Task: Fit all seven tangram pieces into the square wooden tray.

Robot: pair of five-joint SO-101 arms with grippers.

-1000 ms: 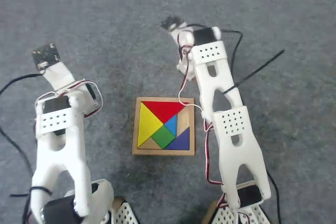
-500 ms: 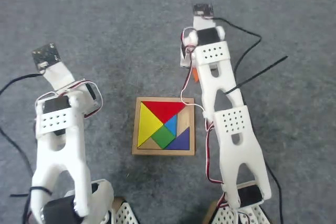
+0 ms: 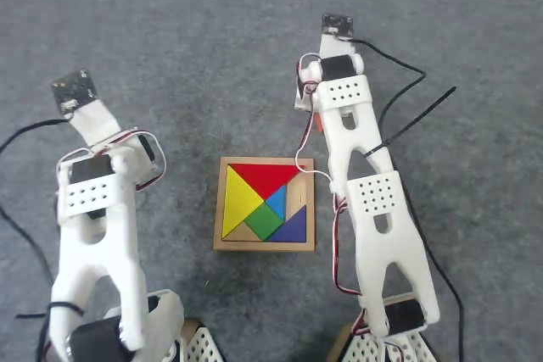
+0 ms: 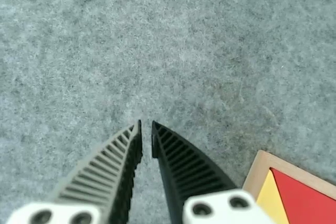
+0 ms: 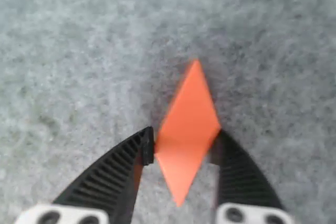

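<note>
- Right pincer [image 5: 184, 141] is squeezed onto the orange diamond-shaped piece [image 5: 189, 106], with one finger on each slanted side. It is over the grey carpet [image 3: 170, 48], out past the tray's far right corner.
- Left pincer [image 4: 146, 125] is nearly closed, with just a thin gap, and holds nothing. It is near a corner of the wooden tray [image 3: 263, 246].
- Doing it well, I think: squeeze firmly and carry the piece to the bare slanted gap [image 3: 302, 209] on the tray's right side. Turn it to match, lay it flat, then let go.
- Hard to see: from above, the arm hides most of the piece. I cannot tell if the piece is lifted or touching the carpet. A white wire [image 3: 310, 169] crosses the gap.
</note>
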